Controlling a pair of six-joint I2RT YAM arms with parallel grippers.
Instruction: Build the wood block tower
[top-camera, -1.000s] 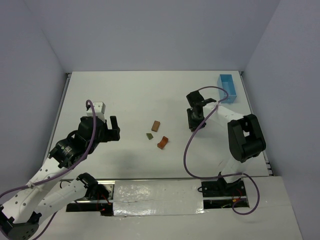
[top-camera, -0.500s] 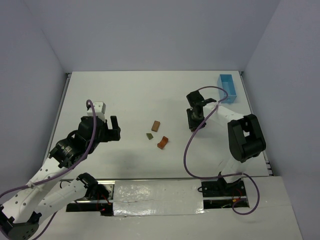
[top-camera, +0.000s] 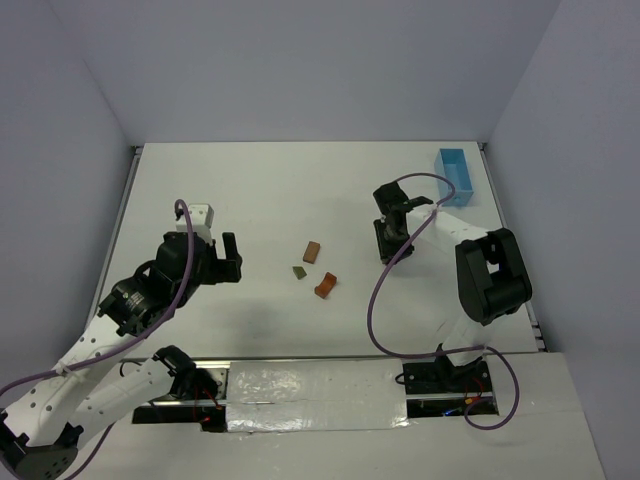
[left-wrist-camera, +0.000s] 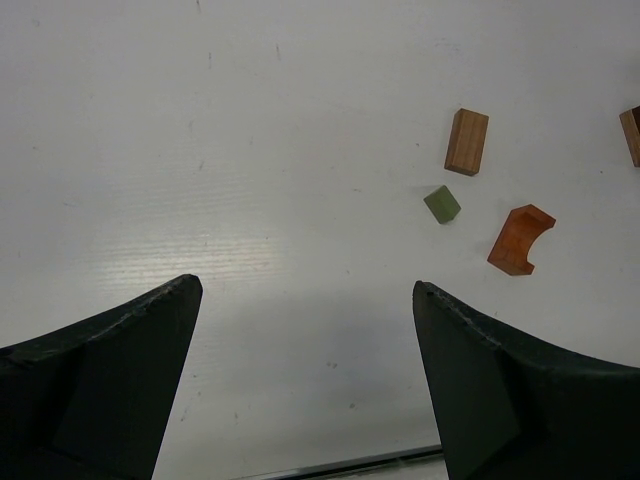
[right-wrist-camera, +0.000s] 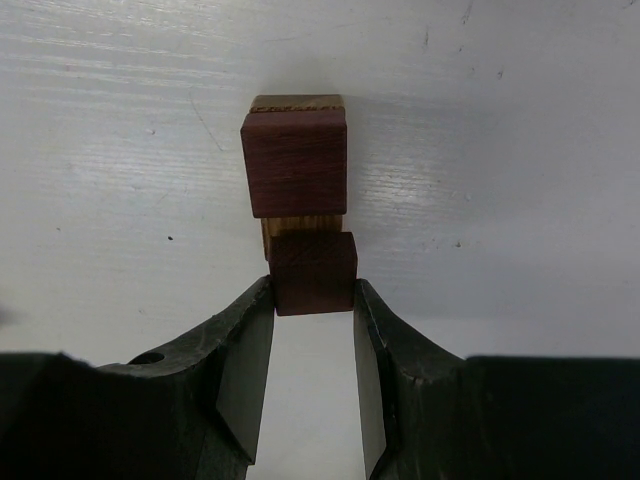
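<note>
My right gripper (right-wrist-camera: 312, 288) is shut on a dark brown block (right-wrist-camera: 312, 265), its fingers touching both sides. That block sits against a tan block (right-wrist-camera: 300, 226), and a second dark brown block (right-wrist-camera: 295, 162) lies just beyond; together they form a small stack. In the top view the right gripper (top-camera: 388, 242) hides this stack. A tan-brown block (top-camera: 312, 251), an olive-green block (top-camera: 299, 271) and an orange arch block (top-camera: 325, 285) lie loose mid-table. My left gripper (top-camera: 230, 258) is open and empty to their left. They also show in the left wrist view: tan (left-wrist-camera: 467, 141), green (left-wrist-camera: 441, 204), orange (left-wrist-camera: 521, 239).
A light blue rectangular tray (top-camera: 455, 175) stands at the far right of the table. The table's near edge shows at the bottom of the left wrist view (left-wrist-camera: 340, 465). The stack's brown edge shows at the right border of the left wrist view (left-wrist-camera: 632, 135).
</note>
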